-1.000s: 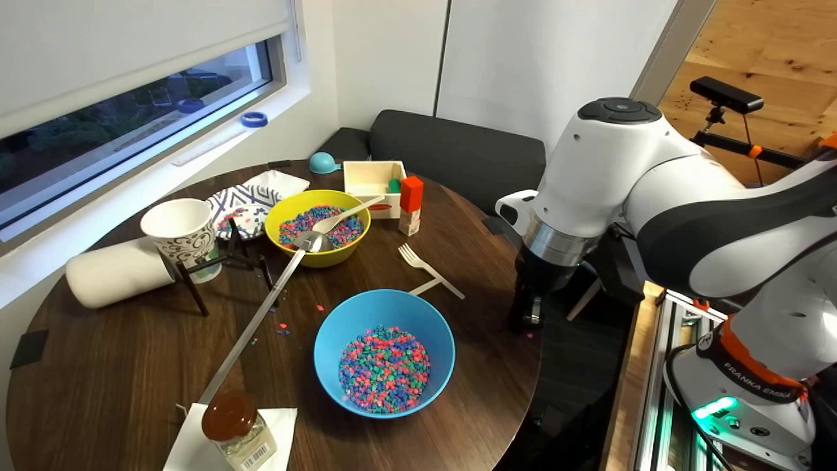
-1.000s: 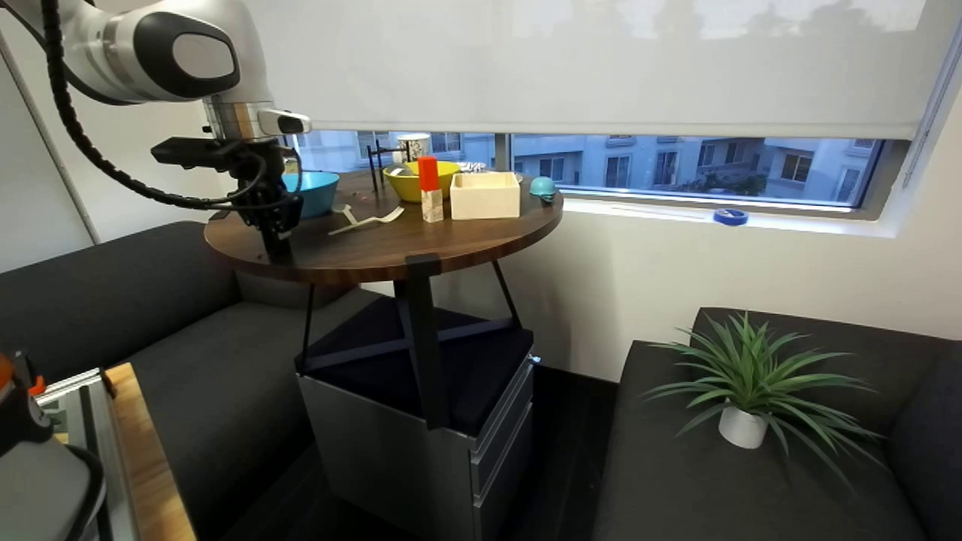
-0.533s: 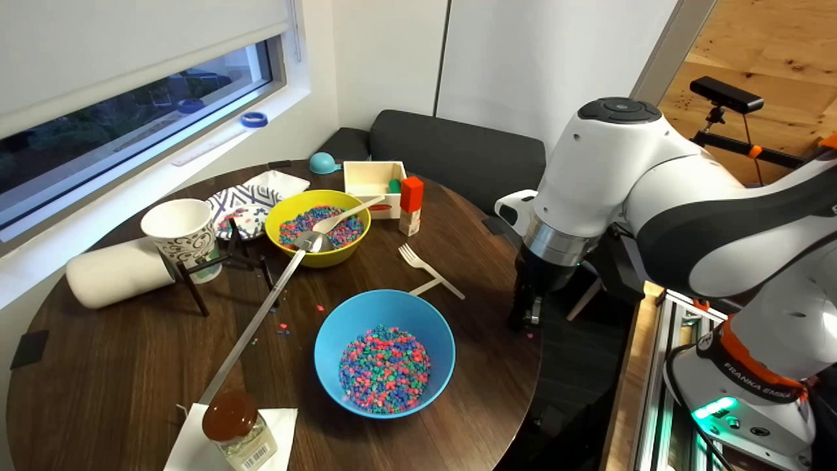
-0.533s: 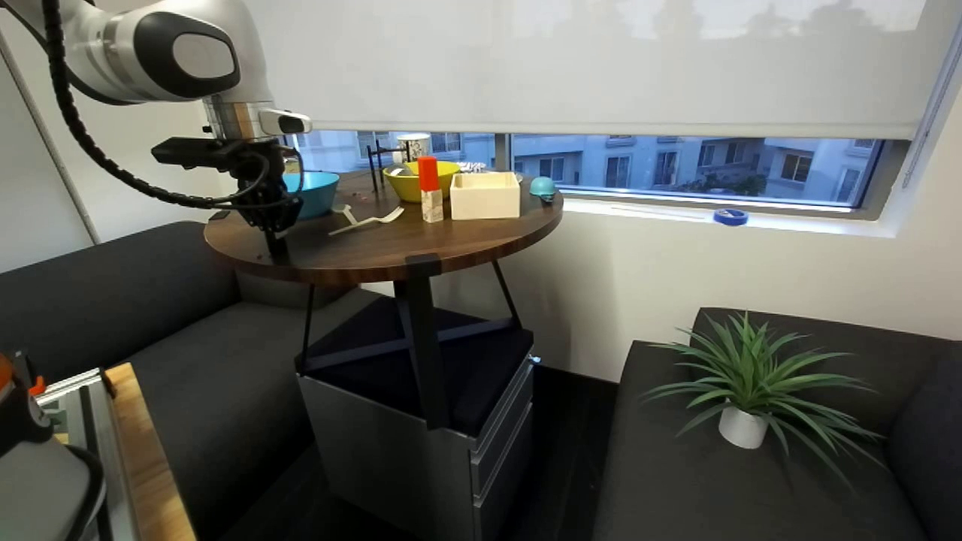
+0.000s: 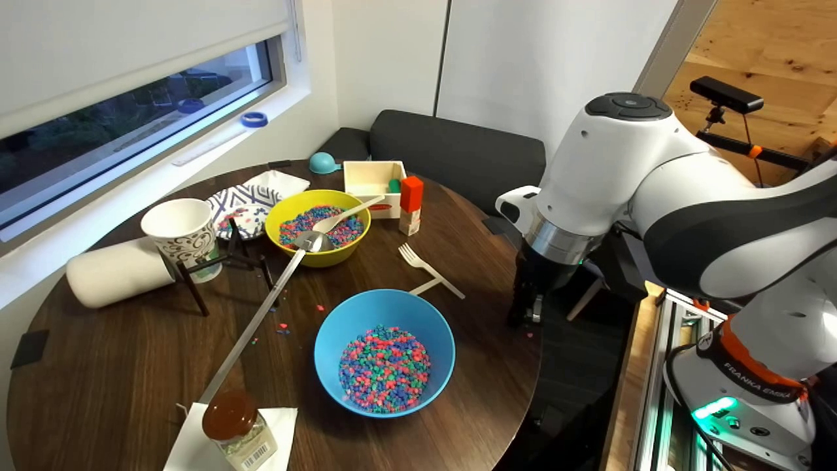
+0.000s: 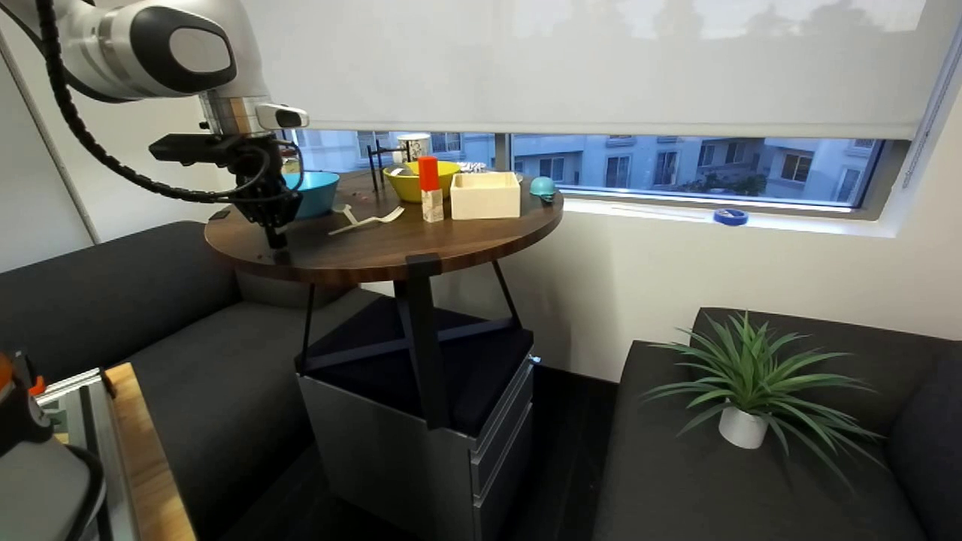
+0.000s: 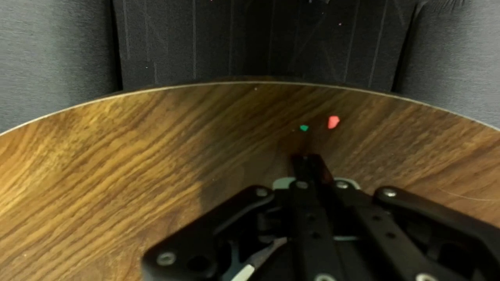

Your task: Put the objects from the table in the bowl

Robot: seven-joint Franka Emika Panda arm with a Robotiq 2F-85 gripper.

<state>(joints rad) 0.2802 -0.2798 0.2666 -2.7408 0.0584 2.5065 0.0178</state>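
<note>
While the blue bowl stands upright on the table, holding pink, blue and green bits, a pink bit and a green bit lie loose near the table's edge in the wrist view. Just short of these two, well apart from the blue bowl, the gripper points down, its fingers pressed together; whether their tips touch the table, I cannot tell. A fork lies near the blue bowl, and a pale handle runs from beside it toward the rim. Farther off, the yellow bowl holds more bits and a white spoon; a long spoon reaches from that bowl toward a napkin, on which a jar stands. Near the yellow bowl are a box and, just beside it, a red-topped block, upright in both exterior views. In an exterior view, a cup stands beside a white roll that lies on its side. A plant sits on a dark seat, lower than the table.
</note>
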